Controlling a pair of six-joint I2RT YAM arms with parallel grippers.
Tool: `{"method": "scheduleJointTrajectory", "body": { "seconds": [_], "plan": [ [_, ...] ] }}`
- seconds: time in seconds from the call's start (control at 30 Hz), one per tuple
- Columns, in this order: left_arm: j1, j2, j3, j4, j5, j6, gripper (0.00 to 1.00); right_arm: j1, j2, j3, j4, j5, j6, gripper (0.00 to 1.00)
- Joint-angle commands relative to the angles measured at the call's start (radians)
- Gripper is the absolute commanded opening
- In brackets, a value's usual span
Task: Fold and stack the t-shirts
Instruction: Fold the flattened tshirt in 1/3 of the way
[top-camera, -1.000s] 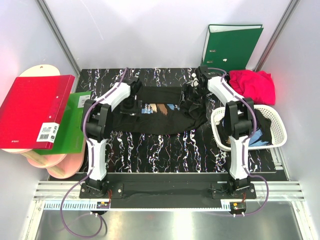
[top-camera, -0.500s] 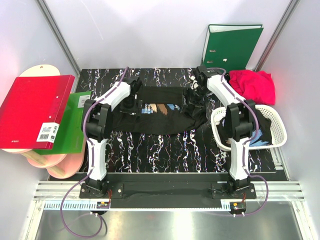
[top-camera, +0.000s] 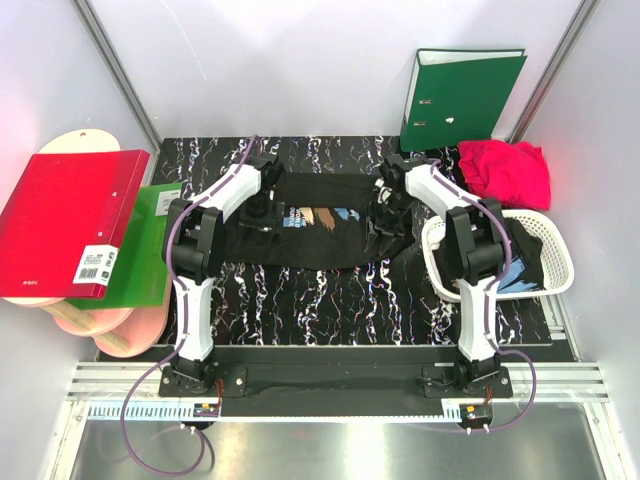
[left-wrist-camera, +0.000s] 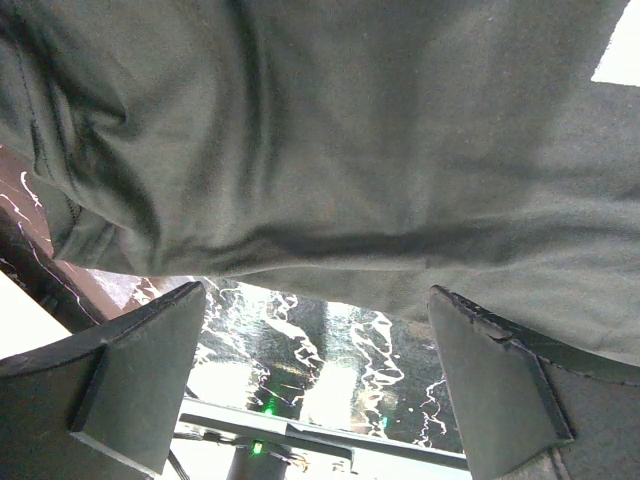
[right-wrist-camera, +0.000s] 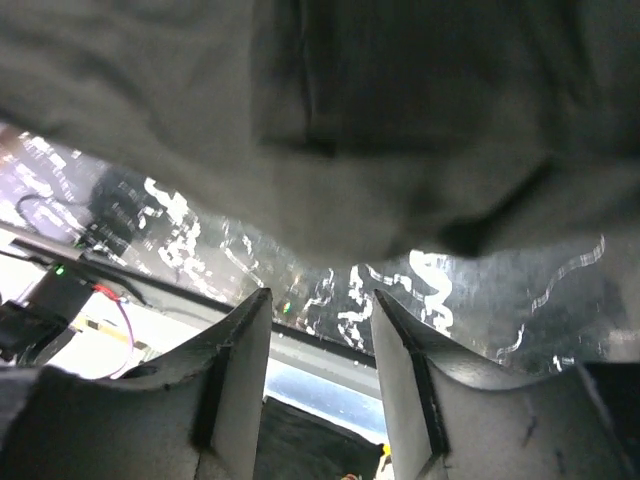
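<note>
A black t-shirt (top-camera: 330, 242) with a tan, white and blue chest print lies spread across the marbled table (top-camera: 320, 300). My left gripper (top-camera: 262, 212) rests at the shirt's left part, wide open. In the left wrist view its jaws (left-wrist-camera: 315, 375) frame bare table, with the black cloth (left-wrist-camera: 330, 150) just beyond the tips. My right gripper (top-camera: 384, 207) is low over the shirt's rumpled right end. Its jaws (right-wrist-camera: 320, 335) stand partly apart with nothing between them, just short of the cloth (right-wrist-camera: 350, 120). A crimson-pink t-shirt (top-camera: 505, 170) lies crumpled at the back right.
A white lattice basket (top-camera: 563, 255) at the right holds more dark cloth (top-camera: 525, 250). A green binder (top-camera: 460, 95) stands against the back wall. A red binder (top-camera: 70, 220), a green one (top-camera: 140, 262) and pale round boards (top-camera: 100, 322) are stacked at the left.
My right gripper came forward from the table's back, down onto the shirt's right end, and its jaws narrowed. The bunched cloth there is still rumpled. The left arm stayed put.
</note>
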Motion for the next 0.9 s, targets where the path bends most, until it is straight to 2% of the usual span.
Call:
{"method": "scheduleJointTrajectory", "body": {
  "seconds": [0.0,0.17,0.23,0.3,0.33,0.7,0.87],
  "plan": [
    [-0.001,-0.041,-0.012,-0.007,0.002,0.013,0.99,0.025,0.063,0.064,0.024,0.051,0.006,0.51],
    [-0.001,-0.048,-0.015,-0.008,0.004,0.009,0.99,0.038,0.147,0.144,-0.002,0.100,-0.012,0.43],
    [-0.001,-0.052,-0.015,-0.008,0.002,0.007,0.99,0.046,0.155,0.147,-0.008,0.139,-0.018,0.27],
    [-0.001,-0.054,-0.014,-0.007,0.001,0.007,0.99,0.048,0.140,0.143,-0.008,0.149,-0.020,0.05],
    [-0.001,-0.054,-0.014,-0.008,0.001,0.009,0.99,0.048,0.130,0.141,-0.013,0.148,-0.021,0.01],
    [-0.001,-0.011,0.015,-0.018,0.016,0.009,0.99,0.051,-0.052,0.112,-0.138,0.100,-0.030,0.00],
    [-0.001,0.014,0.049,-0.033,0.017,0.016,0.99,0.060,-0.091,0.003,-0.185,0.073,-0.035,0.00]
  ]
}}
